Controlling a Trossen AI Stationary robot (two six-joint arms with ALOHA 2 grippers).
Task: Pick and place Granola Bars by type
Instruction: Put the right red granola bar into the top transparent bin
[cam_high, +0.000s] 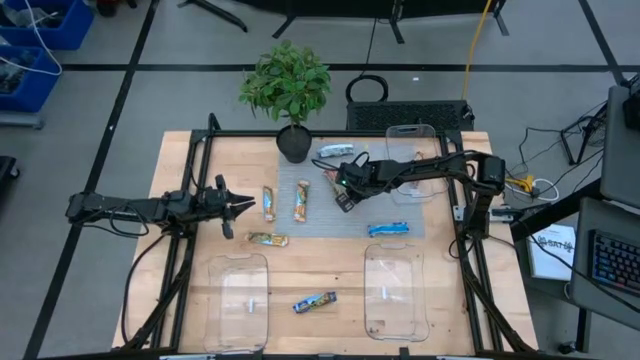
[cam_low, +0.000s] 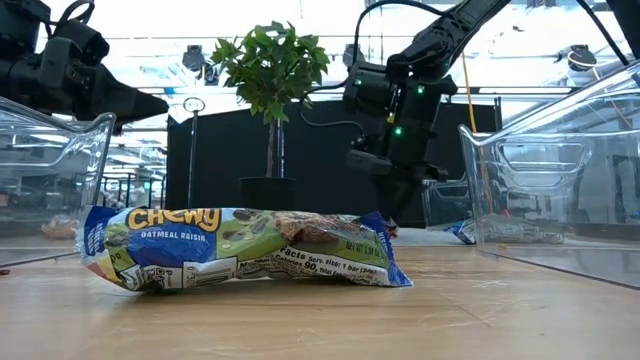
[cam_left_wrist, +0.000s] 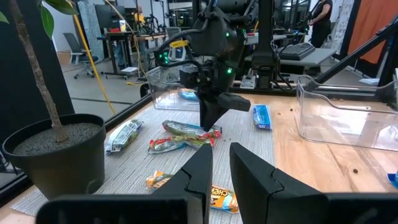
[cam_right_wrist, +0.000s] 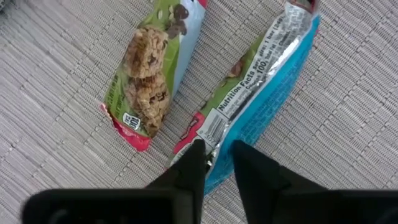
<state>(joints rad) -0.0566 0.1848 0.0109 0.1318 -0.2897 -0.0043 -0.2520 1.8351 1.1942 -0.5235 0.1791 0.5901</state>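
Several granola bars lie flat on the table. On the grey mat (cam_high: 400, 215) are an orange-brown one (cam_high: 268, 203) (cam_high: 301, 200), a blue one (cam_high: 387, 229) and a silvery one (cam_high: 335, 151). A gold one (cam_high: 268, 239) and another orange-brown one lie just off the mat, and a blue-yellow Chewy bar (cam_low: 240, 250) rests between the near trays. My right gripper (cam_high: 345, 198) points down over a blue-backed bar (cam_right_wrist: 264, 87), which lies next to a green-and-red one (cam_right_wrist: 146, 74). My left gripper (cam_high: 245, 204) hovers part open at the mat's left edge and touches nothing. My right gripper (cam_right_wrist: 219, 152) comes from above, pointing down, at the blue-backed bar's end with the barcode patch (cam_right_wrist: 210, 127). The two fingertips stand close together on either side of that wrapper end. The bar lies flat on the mat, not lifted.
Two clear trays (cam_high: 237, 300) (cam_high: 395, 290) stand at the near edge and a third (cam_high: 415, 160) stands at the far right. A potted plant (cam_high: 288, 90) stands at the mat's far edge. Dark frame rails (cam_high: 190, 230) run along both table sides.
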